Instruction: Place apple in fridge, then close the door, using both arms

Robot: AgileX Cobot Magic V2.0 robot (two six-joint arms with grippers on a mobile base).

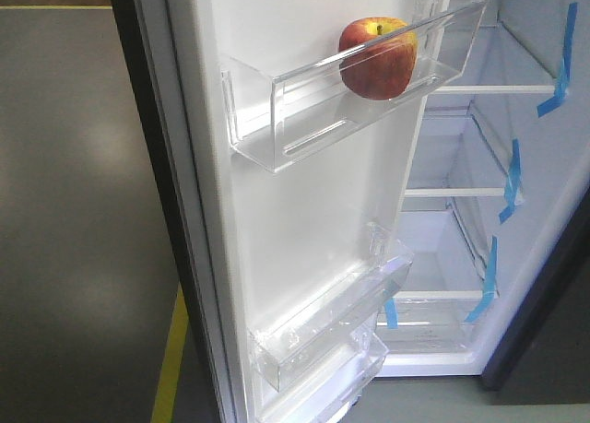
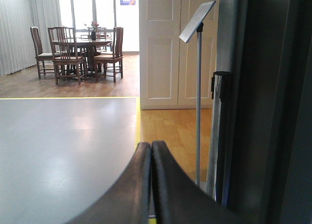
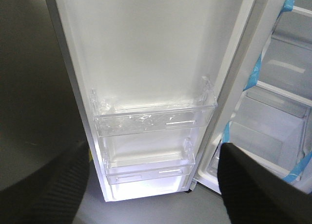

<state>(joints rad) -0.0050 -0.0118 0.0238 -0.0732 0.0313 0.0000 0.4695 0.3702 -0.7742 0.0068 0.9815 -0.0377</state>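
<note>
The red apple (image 1: 376, 58) with a yellow top sits in the upper clear bin (image 1: 295, 119) of the open fridge door (image 1: 304, 248). The fridge (image 1: 479, 193) stands open to the right, white inside with glass shelves and blue tape strips. No arm shows in the front view. My left gripper (image 2: 151, 145) is shut and empty, next to a dark vertical surface (image 2: 273, 107), facing out into the room. My right gripper (image 3: 153, 153) is open and empty, its fingers (image 3: 246, 185) wide apart in front of the door's lower bins (image 3: 151, 116). The apple is out of the right wrist view.
The door's lower bins (image 1: 323, 331) are empty. A grey floor with a yellow line (image 1: 171, 358) lies left of the door. In the left wrist view a sign stand (image 2: 197, 87), white cabinet doors (image 2: 170, 48) and a dining table with chairs (image 2: 80, 50) stand beyond.
</note>
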